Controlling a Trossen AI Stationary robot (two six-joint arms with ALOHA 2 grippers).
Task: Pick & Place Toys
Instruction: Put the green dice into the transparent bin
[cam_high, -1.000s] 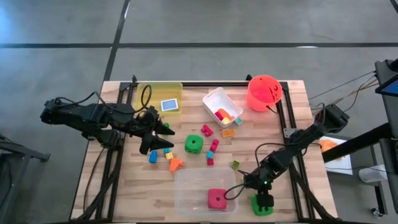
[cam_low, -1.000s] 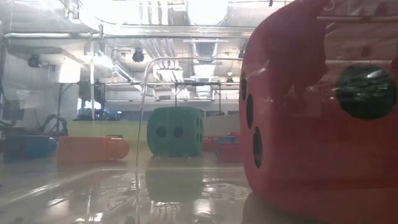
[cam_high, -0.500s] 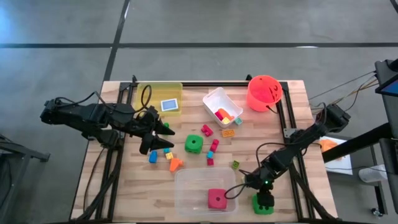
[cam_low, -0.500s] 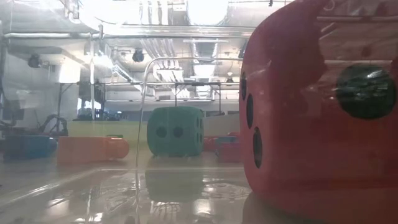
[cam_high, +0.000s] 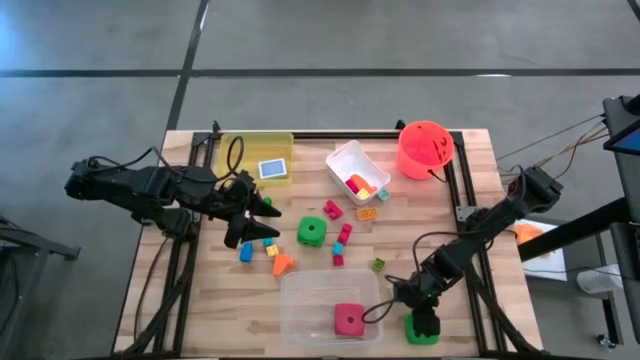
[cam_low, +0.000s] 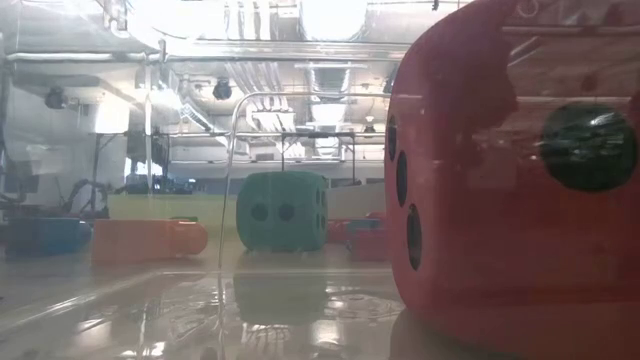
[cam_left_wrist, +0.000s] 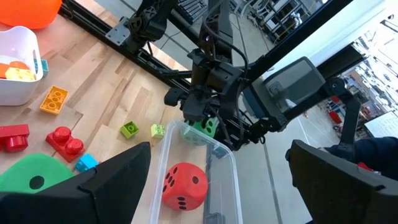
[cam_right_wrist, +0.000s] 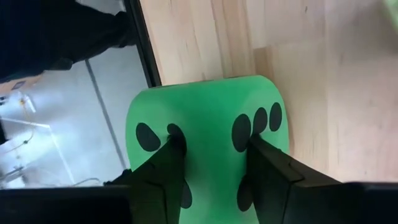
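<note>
Tabletop: wood, toys scattered.
Right gripper: at near edge, fingers pinching green die.
Left gripper: hovering mid-table, fingers spread.

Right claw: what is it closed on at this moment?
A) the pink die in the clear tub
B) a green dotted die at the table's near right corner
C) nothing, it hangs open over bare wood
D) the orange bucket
B: the right claw has its fingers pressed on both sides of the green dotted die, right beside the clear tub.
</note>
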